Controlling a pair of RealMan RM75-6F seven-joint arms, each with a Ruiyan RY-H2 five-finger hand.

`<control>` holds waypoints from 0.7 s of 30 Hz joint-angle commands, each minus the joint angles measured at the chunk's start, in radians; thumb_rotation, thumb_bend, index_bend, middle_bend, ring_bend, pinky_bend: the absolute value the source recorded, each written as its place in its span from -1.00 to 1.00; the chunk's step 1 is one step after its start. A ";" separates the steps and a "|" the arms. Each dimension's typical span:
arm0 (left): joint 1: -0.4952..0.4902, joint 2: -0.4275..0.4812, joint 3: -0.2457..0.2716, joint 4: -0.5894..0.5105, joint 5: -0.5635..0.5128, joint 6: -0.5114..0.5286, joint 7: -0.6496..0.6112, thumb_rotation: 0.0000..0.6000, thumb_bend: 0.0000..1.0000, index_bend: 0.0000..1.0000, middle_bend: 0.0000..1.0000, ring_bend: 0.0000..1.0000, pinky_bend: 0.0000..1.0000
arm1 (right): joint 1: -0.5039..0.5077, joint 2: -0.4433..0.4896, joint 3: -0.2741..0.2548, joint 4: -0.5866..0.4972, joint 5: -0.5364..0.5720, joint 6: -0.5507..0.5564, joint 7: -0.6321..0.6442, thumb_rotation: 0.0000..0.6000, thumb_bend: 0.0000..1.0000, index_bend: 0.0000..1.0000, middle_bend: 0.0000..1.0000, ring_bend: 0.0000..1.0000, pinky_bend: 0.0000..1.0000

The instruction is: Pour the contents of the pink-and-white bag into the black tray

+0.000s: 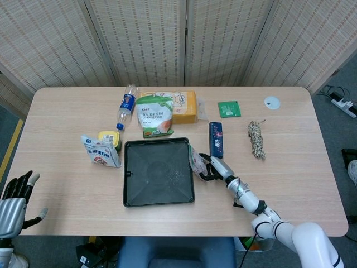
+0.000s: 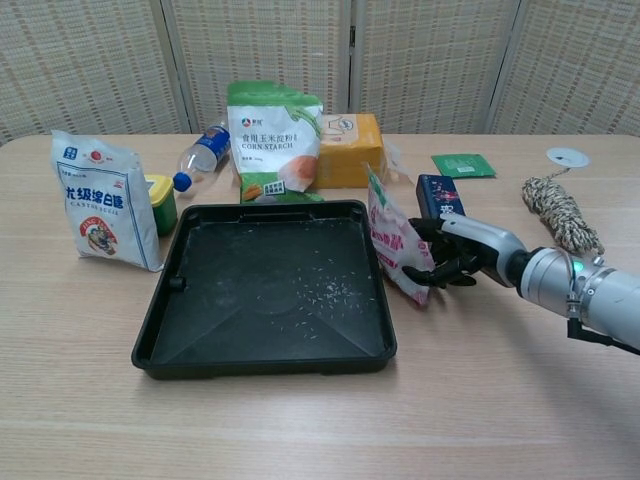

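The right robot hand (image 2: 452,262) grips the pink-and-white bag (image 2: 396,248), with its dark fingers (image 2: 428,272) wrapped around the bag's side. The bag stands up tall at the right edge of the black tray (image 2: 190,330), with its top tipped a little toward the tray. Its bottom looks to be down on the worktop (image 2: 300,420), touching the tray's rim or just beside it; I cannot tell which. In the head view the same robot hand (image 1: 215,166) and bag (image 1: 197,160) sit at the tray's (image 1: 134,195) right side.

Little white grains (image 2: 320,292) lie scattered inside the tray.

The left robot hand (image 1: 15,192) hangs off the near left corner of the worktop, well apart from everything. Its fingers are spread and it holds nothing.

Just behind the right robot hand lies a dark blue packet (image 2: 438,194). Farther right are a bundle of twine (image 2: 556,212), a green packet (image 2: 460,164) and a small white disc (image 2: 566,156).

Behind the tray stand a green corn starch bag (image 2: 272,140) and an orange box (image 2: 348,148). A plastic bottle (image 2: 200,152) lies on its side near them. To the left of the tray stand a white bag (image 2: 100,200) and a little yellow tub (image 2: 160,196).
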 commanded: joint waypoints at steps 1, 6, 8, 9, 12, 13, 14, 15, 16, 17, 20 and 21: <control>0.000 0.000 0.000 -0.001 0.000 0.001 0.001 1.00 -0.36 -1.00 -0.95 -0.89 -1.00 | 0.000 0.001 -0.011 0.003 -0.005 0.010 0.006 1.00 -0.02 -0.81 -0.69 0.41 0.78; -0.003 -0.001 0.000 -0.003 0.003 -0.001 0.003 1.00 -0.36 -1.00 -0.95 -0.89 -1.00 | -0.010 0.021 -0.021 -0.018 -0.005 0.043 0.001 1.00 -0.02 -0.88 -0.74 0.39 0.76; -0.003 0.000 0.000 -0.003 0.003 -0.001 0.004 1.00 -0.36 -1.00 -0.95 -0.89 -1.00 | -0.016 0.034 -0.022 -0.033 -0.004 0.059 -0.004 1.00 -0.02 -0.89 -0.75 0.39 0.76; -0.003 0.000 -0.001 -0.004 0.003 -0.001 0.004 1.00 -0.36 -1.00 -0.95 -0.89 -1.00 | -0.021 0.042 -0.023 -0.043 -0.004 0.070 -0.008 1.00 -0.02 -0.90 -0.76 0.39 0.76; -0.005 0.000 -0.002 -0.005 0.004 0.000 0.005 1.00 -0.36 -1.00 -0.95 -0.89 -1.00 | -0.040 0.077 -0.026 -0.085 -0.004 0.109 -0.034 1.00 -0.02 -0.92 -0.77 0.38 0.75; -0.006 0.000 -0.003 -0.006 0.005 -0.001 0.006 1.00 -0.36 -1.00 -0.95 -0.89 -1.00 | -0.048 0.094 -0.026 -0.106 -0.003 0.126 -0.052 1.00 -0.02 -0.93 -0.77 0.38 0.74; -0.008 -0.001 -0.003 -0.007 0.005 -0.002 0.007 1.00 -0.36 -1.00 -0.95 -0.89 -1.00 | -0.056 0.107 -0.026 -0.124 -0.001 0.140 -0.068 1.00 -0.02 -0.93 -0.77 0.38 0.74; -0.009 -0.002 -0.004 -0.007 0.006 -0.003 0.007 1.00 -0.36 -1.00 -0.95 -0.89 -1.00 | -0.063 0.122 -0.026 -0.143 0.000 0.152 -0.087 1.00 -0.02 -0.94 -0.77 0.38 0.74; -0.012 -0.004 -0.005 -0.007 0.007 -0.005 0.008 1.00 -0.36 -1.00 -0.95 -0.89 -1.00 | -0.072 0.142 -0.026 -0.170 0.003 0.165 -0.114 1.00 -0.02 -0.94 -0.77 0.37 0.74; -0.014 -0.006 -0.005 -0.007 0.008 -0.008 0.009 1.00 -0.36 -1.00 -0.95 -0.89 -1.00 | -0.079 0.157 -0.025 -0.191 0.008 0.173 -0.136 1.00 -0.02 -0.95 -0.77 0.37 0.74; -0.022 -0.012 -0.007 -0.008 0.011 -0.016 0.013 1.00 -0.36 -1.00 -0.95 -0.89 -1.00 | -0.096 0.198 -0.019 -0.258 0.028 0.182 -0.209 1.00 -0.02 -0.96 -0.77 0.36 0.74; -0.025 -0.013 -0.007 -0.008 0.012 -0.018 0.013 1.00 -0.36 -1.00 -0.95 -0.89 -1.00 | -0.101 0.208 -0.017 -0.276 0.035 0.185 -0.231 1.00 -0.02 -0.96 -0.77 0.36 0.74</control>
